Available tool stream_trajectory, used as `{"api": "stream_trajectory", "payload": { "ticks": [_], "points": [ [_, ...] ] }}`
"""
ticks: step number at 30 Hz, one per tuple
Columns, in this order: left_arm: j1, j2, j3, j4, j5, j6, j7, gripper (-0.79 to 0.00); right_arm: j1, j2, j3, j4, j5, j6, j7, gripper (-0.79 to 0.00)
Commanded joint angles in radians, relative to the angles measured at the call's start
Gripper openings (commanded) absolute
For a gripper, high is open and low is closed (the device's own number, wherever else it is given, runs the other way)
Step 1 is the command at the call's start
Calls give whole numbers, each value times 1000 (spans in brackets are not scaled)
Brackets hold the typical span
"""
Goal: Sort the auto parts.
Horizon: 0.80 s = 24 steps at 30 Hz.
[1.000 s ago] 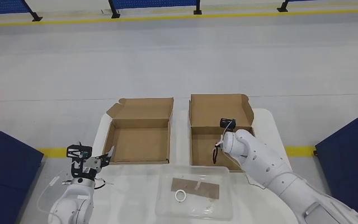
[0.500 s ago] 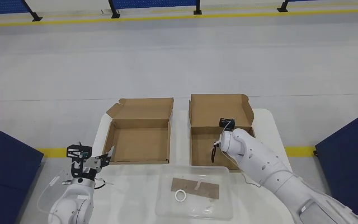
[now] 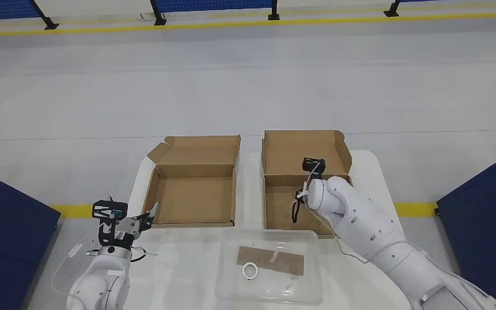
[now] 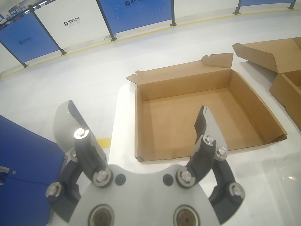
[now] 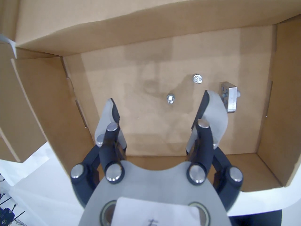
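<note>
One small silver bolt [image 5: 171, 99] lies on the floor of the right cardboard box [image 5: 265, 130]. A second bolt [image 5: 197, 79] lies near it, and a grey metal block [image 5: 229, 97] rests closer to one side wall. On the desk [image 3: 186, 248], a clear plastic tray [image 3: 229, 287] holds a white ring [image 3: 249, 270] and what may be a flat brown cardboard strip [image 3: 270, 260]. The left cardboard box [image 4: 169, 118] stands open beside the right one.

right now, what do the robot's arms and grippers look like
The left arm and right arm have smooth, rounded white shells, each with a black camera block at the wrist. The left gripper and right gripper match: a grey metal base plate, black linkages with silver bolts, two curved pale fingers lined with black pads. The right one's base carries a white label.
</note>
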<state>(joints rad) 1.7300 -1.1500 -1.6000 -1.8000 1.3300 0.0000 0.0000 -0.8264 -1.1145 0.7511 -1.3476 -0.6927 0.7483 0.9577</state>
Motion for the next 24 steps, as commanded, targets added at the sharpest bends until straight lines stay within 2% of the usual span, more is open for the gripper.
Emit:
{"api": "stream_trajectory", "payload": {
  "ticks": [1, 5, 9, 15, 20, 24],
  "points": [
    [0, 0, 0, 0, 0, 0, 0, 0, -31, 19, 40, -70, -23, 1, 22, 0],
    [0, 0, 0, 0, 0, 0, 0, 0, -117, 57, 149, -233, -24, -30, 55, 0],
    [0, 0, 0, 0, 0, 0, 0, 0, -245, 97, 309, -407, 42, -127, 75, 0],
    [0, 0, 0, 0, 0, 0, 0, 0, -463, 138, 588, -569, 297, -396, 99, 0],
    [0, 0, 0, 0, 0, 0, 0, 0, -603, 156, 774, -581, 526, -641, 149, 0],
    [0, 0, 0, 0, 0, 0, 0, 0, -682, 165, 879, -554, 685, -815, 213, 0]
  ]
}}
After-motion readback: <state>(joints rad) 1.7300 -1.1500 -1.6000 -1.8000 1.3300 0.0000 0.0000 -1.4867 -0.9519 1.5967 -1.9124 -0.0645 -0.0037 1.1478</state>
